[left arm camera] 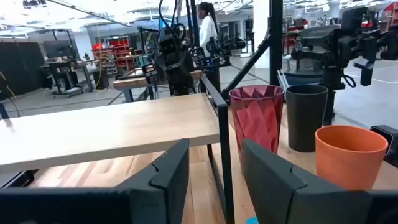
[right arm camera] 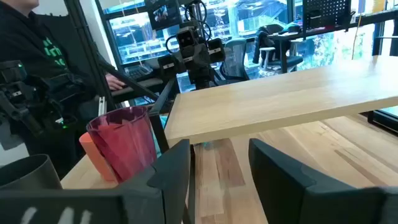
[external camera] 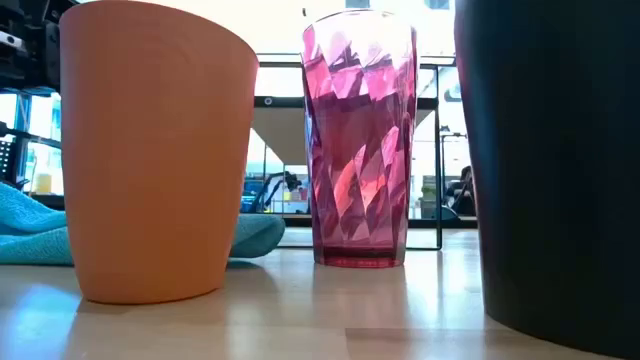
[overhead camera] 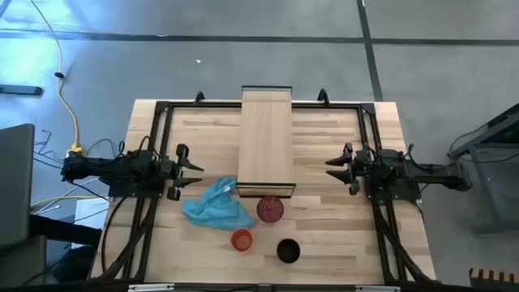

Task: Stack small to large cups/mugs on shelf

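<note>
Cups: pink [overhead camera: 270,209], orange [overhead camera: 241,239], black [overhead camera: 288,251], all upright, mouths up, near shelf [overhead camera: 266,146] running lengthwise far-to-near. Left gripper [overhead camera: 195,172], right gripper [overhead camera: 332,166] parted, empty.

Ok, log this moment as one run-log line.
left gripper: open, idle | right gripper: open, idle | orange cup, black cup, pink cup: unstacked on table | shelf: bare

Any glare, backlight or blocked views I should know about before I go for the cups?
Low view: bright windows backlight the pink cup; the orange cup and black cup sit so close they fill the sides of the picture. High view: evenly lit, with sheen on the floor at upper left. Left wrist view: cups sharp, hall behind bright. Right wrist view: blue-lit windows behind.
</note>
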